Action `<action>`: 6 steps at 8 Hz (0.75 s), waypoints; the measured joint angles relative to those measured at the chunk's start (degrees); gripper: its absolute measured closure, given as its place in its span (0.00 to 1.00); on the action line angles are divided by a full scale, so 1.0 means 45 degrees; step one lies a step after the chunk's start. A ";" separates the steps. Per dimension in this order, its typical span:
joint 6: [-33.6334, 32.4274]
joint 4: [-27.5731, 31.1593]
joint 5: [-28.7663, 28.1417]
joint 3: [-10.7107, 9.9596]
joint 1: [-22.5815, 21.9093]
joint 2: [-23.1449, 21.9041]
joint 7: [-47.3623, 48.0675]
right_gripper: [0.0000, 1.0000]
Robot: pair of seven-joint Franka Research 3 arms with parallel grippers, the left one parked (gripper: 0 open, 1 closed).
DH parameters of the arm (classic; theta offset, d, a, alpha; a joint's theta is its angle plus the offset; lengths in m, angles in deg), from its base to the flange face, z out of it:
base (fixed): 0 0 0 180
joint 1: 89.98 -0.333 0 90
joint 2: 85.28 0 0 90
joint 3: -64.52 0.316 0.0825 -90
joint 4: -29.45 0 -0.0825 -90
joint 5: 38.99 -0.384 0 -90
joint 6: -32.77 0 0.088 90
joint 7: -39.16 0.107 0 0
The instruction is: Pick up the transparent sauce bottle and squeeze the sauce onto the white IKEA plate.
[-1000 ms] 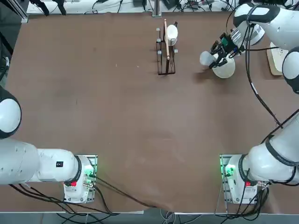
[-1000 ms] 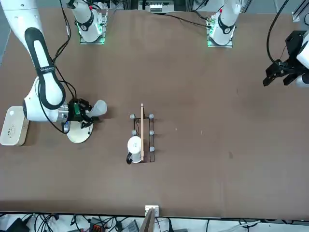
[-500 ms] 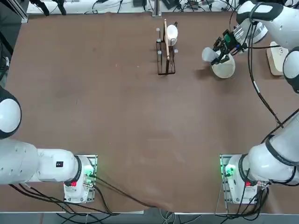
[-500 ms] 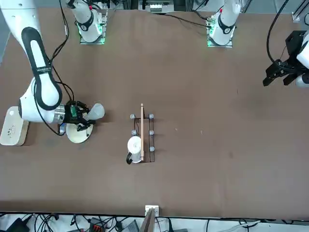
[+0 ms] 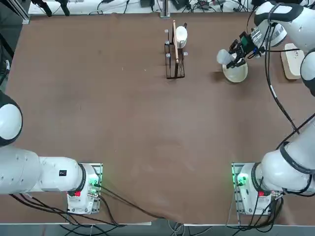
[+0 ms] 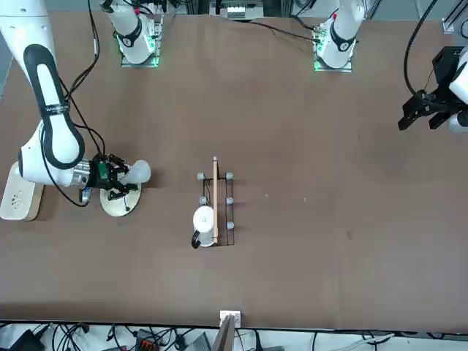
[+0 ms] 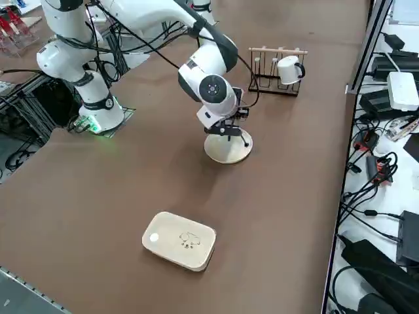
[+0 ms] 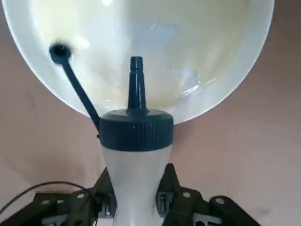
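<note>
The right gripper [image 8: 136, 197] fingers pinch the soft cloudy sauce bottle [image 8: 136, 165], its ribbed blue nozzle cap [image 8: 136, 127] aimed over the glossy round white plate [image 8: 221, 70] on the far-right brown surface [image 5: 123, 113].

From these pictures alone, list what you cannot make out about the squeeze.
- Sauce on the white IKEA plate: wrist view shows only glare, no clear blob.
- Transparent sauce bottle: its base is cut off by the wrist picture's edge.
- Right gripper: too small from overhead, arm-hidden from the side.

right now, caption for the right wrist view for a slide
Right gripper shut on the transparent sauce bottle, its blue nozzle aimed over the white IKEA plate, tethered cap dangling.
</note>
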 joint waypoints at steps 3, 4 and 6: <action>-0.0100 -0.0105 0.0056 0.0021 -0.0020 -0.0068 0.0095 0.59; -0.0204 -0.0167 0.0287 0.0037 -0.0044 -0.0192 0.0270 0.59; -0.0543 -0.0239 0.1326 0.0137 -0.0189 -0.0684 0.0567 0.59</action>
